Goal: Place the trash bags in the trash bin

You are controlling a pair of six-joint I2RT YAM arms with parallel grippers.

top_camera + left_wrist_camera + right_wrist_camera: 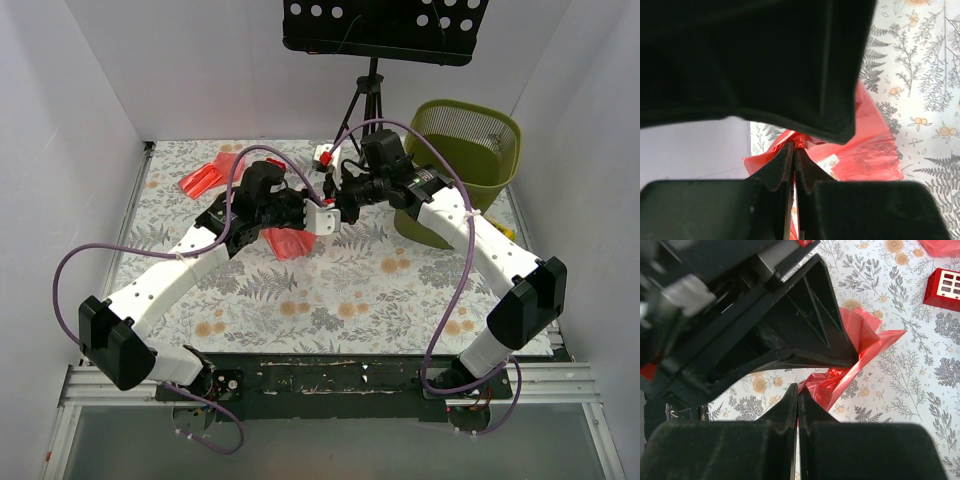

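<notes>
Above the floral table (330,300), a red trash bag (865,150) is pinched in the closed left gripper (794,146), while the right gripper (797,389) is pressed shut just beside it.

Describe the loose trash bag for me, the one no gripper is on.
On the floral table, look to the far left corner, across from the green trash bin. The loose trash bag lies there alone, flat red film; the other red bag sits mid-table at the left gripper.

L hand (794,146) clamped on red trash bag (866,150)
</notes>
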